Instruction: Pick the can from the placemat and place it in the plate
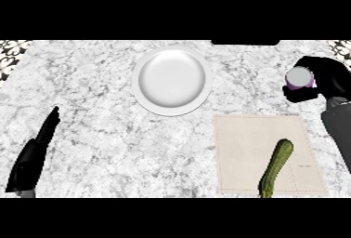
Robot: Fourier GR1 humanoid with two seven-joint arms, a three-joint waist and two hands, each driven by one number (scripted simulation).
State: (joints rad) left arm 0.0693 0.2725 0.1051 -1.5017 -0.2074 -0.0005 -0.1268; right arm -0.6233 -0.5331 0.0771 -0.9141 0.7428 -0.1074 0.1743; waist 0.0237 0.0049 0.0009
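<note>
One can (299, 77) clasped in right hand (316, 79), beyond placemat (267, 153), right of plate (171, 80).

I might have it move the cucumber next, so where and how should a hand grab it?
Grip the cucumber around its middle, coming from above with fingers across its width. It lies flat and long on the placemat, nearly upright in view, so both long sides are free. The right hand is nearer but curls round the can.

No readable text anywhere.
</note>
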